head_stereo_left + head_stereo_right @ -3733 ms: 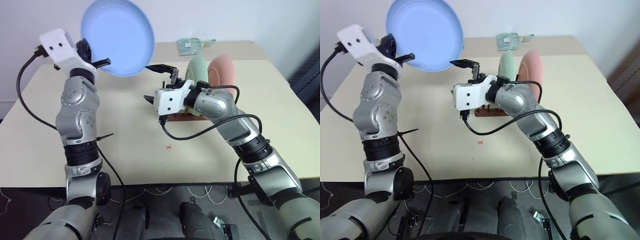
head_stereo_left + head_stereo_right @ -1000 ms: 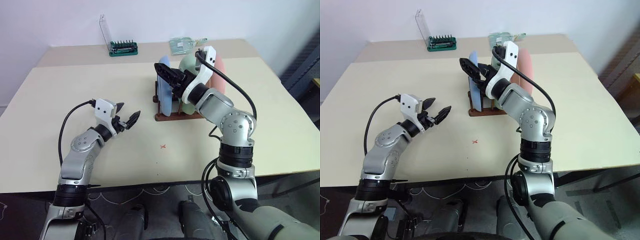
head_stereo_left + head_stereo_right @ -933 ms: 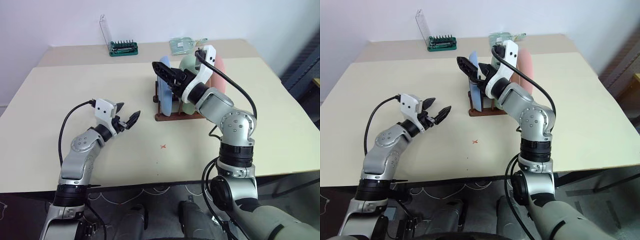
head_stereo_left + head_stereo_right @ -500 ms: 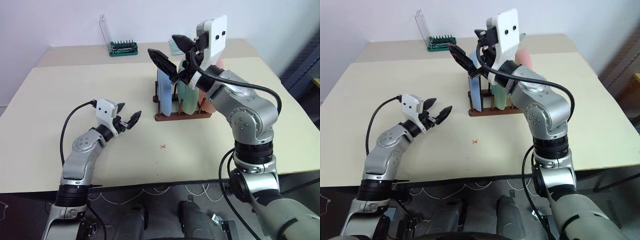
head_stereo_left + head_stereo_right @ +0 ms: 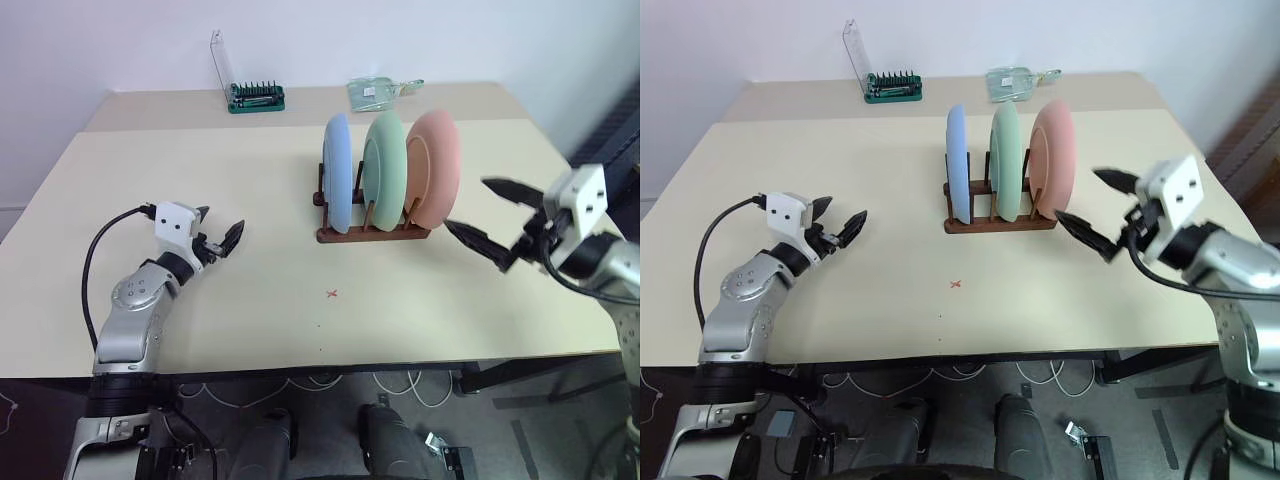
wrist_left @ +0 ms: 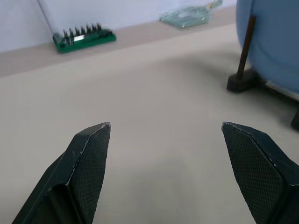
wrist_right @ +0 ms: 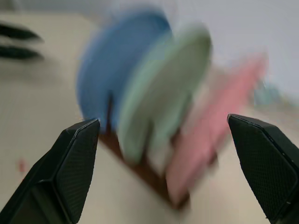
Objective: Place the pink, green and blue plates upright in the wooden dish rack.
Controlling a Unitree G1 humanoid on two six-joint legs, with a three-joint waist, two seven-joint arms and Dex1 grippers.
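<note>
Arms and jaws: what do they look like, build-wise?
Both arms are silver-grey metal with rounded segments and black joint rings. Each wrist carries a white boxy camera housing fed by a looping black cable. The left gripper and right gripper have two tapered black fingers with cross-hatched textured pads.

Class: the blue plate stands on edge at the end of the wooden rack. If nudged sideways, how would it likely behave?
The blue plate looks stiff, so it would probably shift whole. Held by thin pegs of the wooden rack, it may tilt or rattle. With no neighbour on its outer side, it could tip out and roll.
</note>
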